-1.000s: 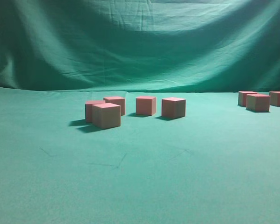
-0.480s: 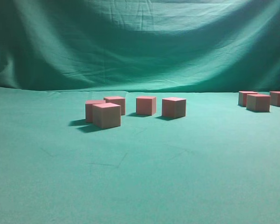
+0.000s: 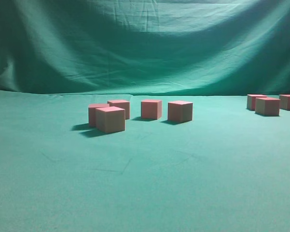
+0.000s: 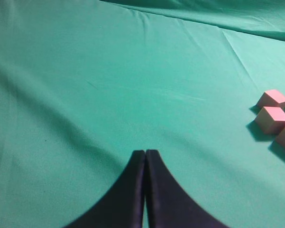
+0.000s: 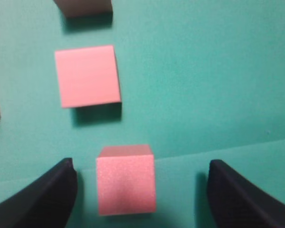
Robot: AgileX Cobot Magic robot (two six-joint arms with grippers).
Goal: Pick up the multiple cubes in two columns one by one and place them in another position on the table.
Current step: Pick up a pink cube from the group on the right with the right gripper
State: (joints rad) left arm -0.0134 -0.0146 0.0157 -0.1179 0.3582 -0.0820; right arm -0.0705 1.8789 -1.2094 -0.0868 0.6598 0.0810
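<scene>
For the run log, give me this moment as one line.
left gripper: shut, empty, over bare table | right gripper: open, cube between fingers, nearer the left one, not gripped | other cubes: resting

left black claw (image 4: 145,159): fingers pressed together, tips touching | right black claw (image 5: 141,178): fingers spread wide apart

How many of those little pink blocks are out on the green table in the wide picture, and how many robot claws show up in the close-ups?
Pink cubes in the exterior view: 9 (5 near the middle, 4 at the far right, one cut off by the edge)
Grippers: 2 (left gripper, right gripper)
Total: 11
</scene>
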